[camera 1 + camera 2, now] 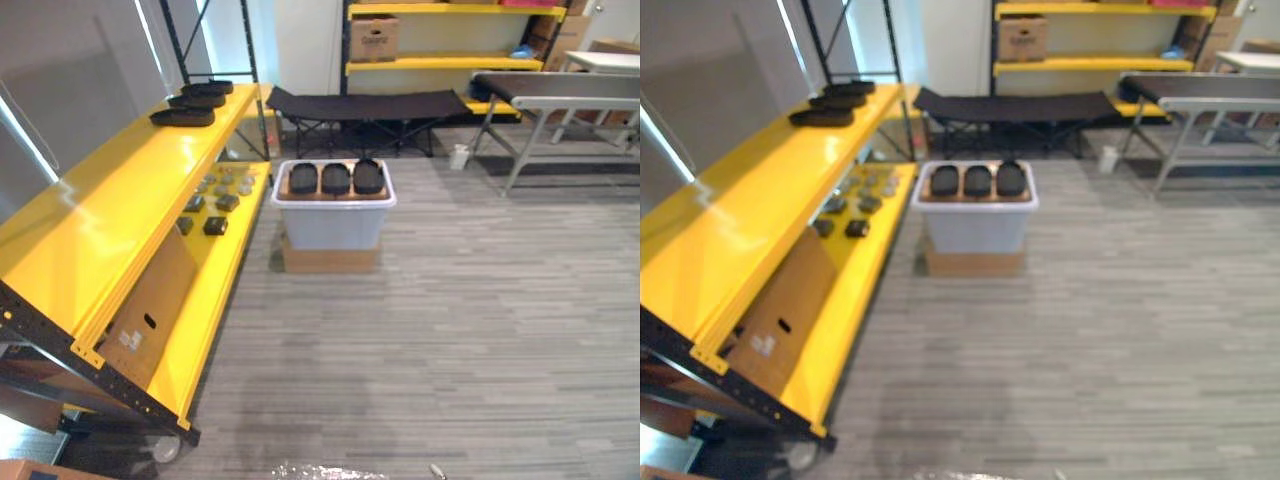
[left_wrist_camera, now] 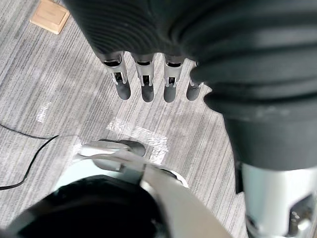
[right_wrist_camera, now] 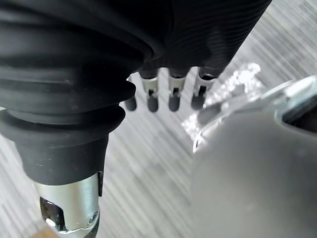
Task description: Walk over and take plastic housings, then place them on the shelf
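Note:
Three black oval plastic housings [image 1: 336,178] lie side by side on top of a grey-white bin [image 1: 332,222] on the floor ahead. Three more black housings [image 1: 192,102] rest at the far end of the yellow shelf's top level [image 1: 120,200] on my left. In the left wrist view my left hand [image 2: 143,79] hangs over the grey floor with straight fingers and holds nothing. My right hand [image 3: 171,94] in the right wrist view hangs the same way, fingers straight, empty.
The bin sits on a low cardboard box [image 1: 330,258]. The shelf's lower level holds several small dark and grey parts [image 1: 215,200] and a leaning cardboard box [image 1: 150,310]. A black folding cot [image 1: 370,105], a grey conveyor table [image 1: 570,95] and far yellow shelves [image 1: 440,62] stand behind.

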You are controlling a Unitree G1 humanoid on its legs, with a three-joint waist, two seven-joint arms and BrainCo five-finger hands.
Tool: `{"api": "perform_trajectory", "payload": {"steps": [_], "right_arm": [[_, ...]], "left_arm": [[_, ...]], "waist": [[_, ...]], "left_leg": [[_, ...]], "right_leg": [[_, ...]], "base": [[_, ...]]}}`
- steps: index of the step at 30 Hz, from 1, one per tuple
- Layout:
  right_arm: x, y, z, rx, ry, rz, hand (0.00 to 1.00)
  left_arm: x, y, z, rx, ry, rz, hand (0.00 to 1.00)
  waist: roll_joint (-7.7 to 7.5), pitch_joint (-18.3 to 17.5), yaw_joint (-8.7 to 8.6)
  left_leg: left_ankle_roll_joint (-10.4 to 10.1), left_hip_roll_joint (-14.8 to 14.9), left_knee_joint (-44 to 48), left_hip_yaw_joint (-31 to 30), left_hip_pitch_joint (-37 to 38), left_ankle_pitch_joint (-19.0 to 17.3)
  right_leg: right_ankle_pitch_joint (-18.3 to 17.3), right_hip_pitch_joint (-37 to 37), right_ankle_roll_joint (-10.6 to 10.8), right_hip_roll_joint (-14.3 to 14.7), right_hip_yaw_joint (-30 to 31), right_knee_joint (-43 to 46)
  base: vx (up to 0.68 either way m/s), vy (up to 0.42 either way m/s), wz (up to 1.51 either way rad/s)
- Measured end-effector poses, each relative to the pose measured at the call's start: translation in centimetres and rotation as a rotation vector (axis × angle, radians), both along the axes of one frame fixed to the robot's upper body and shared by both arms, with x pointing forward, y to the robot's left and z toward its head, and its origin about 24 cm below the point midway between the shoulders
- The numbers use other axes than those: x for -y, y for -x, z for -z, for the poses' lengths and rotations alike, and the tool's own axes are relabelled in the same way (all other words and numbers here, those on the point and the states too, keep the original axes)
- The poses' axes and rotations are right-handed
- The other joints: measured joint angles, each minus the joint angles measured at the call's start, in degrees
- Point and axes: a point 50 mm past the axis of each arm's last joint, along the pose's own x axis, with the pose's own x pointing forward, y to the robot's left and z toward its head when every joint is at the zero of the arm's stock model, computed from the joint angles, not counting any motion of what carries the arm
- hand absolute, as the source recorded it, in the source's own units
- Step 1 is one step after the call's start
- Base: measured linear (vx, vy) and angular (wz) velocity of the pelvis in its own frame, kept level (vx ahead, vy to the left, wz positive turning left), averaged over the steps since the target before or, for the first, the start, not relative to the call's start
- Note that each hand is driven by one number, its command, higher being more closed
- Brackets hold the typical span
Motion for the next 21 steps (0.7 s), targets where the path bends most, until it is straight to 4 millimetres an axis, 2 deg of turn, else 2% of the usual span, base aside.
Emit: {"api": "perform_trajectory", "payload": {"steps": [9, 21], "right_arm": [[-1.0, -1.9, -0.1, 0.049, -0.023, 0.005, 0.0], [-0.7, -2.0, -0.1, 0.052, -0.015, 0.002, 0.0]], "left_arm": [[-0.1, -0.4, -0.1, 0.039, -0.001, -0.03, 0.0], [0.1, -0.4, -0.1, 0.053, 0.008, -0.066, 0.0]], "waist": [[-1.02, 0.54, -0.02], [-0.15, 1.16, -0.49]], "left_leg": [[-0.65, -0.5, -2.8, 0.24, 2.47, 0.32], [-0.06, -1.28, -3.38, 0.11, 2.5, 1.24]], "right_leg": [[0.7, 0.95, 1.19, -0.09, -0.18, -0.45], [-0.58, 0.78, 1.14, -0.76, -0.54, -0.22]], "base": [[0.07, 0.036, 0.0], [-0.07, -0.015, -0.01]]}}
